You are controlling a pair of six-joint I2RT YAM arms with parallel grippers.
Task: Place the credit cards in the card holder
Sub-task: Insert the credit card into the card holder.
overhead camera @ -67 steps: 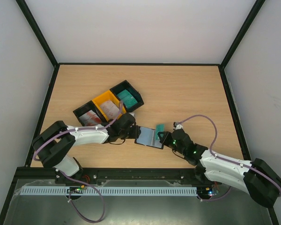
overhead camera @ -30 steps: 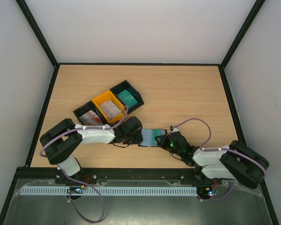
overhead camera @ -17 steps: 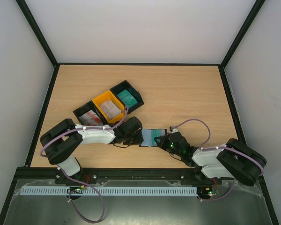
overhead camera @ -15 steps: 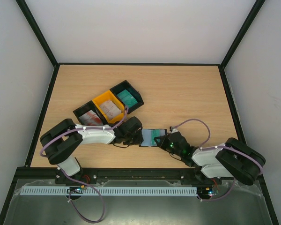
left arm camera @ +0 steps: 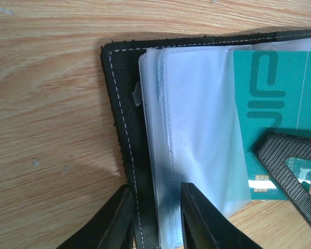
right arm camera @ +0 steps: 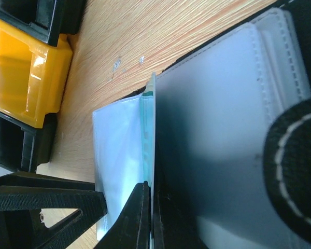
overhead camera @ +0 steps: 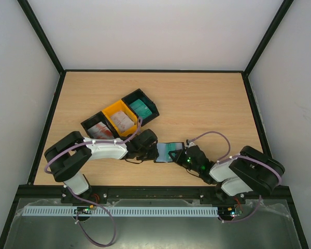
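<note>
Teal credit card (left arm camera: 280, 98), pinched in my closed right gripper (right arm camera: 151, 207), sits part-way in a clear sleeve (left arm camera: 197, 129) of the card holder (left arm camera: 125, 129) on the table (left arm camera: 52, 104), whose opposite edge my part-open left gripper (left arm camera: 155, 218) rests on, so insertion runs toward the left gripper.

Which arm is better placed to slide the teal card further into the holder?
Right: the right end effector is shut on the card, already partway inside a clear sleeve. The left end effector rests part open on the holder's edge, steadying it.
</note>
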